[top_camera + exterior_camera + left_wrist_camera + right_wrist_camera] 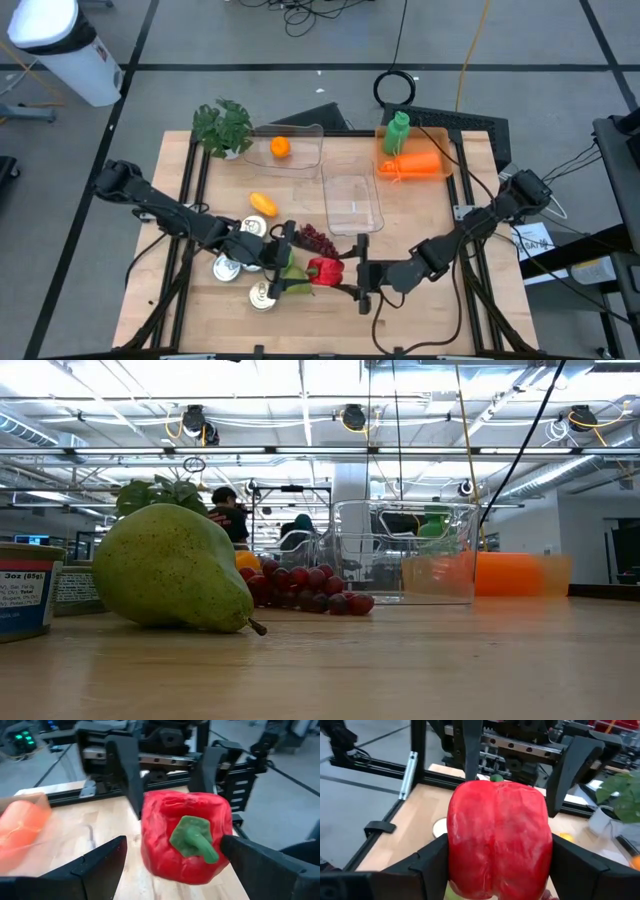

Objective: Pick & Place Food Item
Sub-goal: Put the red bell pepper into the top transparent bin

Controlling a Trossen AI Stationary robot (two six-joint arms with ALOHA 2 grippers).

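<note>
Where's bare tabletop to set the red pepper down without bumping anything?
Bare wood lies right of the clear container, below the orange pitcher. Crowded: near-left, where cans, pear, grapes and both grippers surround the red pepper.

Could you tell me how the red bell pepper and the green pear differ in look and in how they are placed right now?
The red bell pepper is glossy red and blocky with a green stem; the green pear is speckled green and tapers to a thin brown stalk. The pepper sits between the right gripper's fingers, with the left gripper open around it from the other side; the pear lies on its side on the table, ungripped.
</note>
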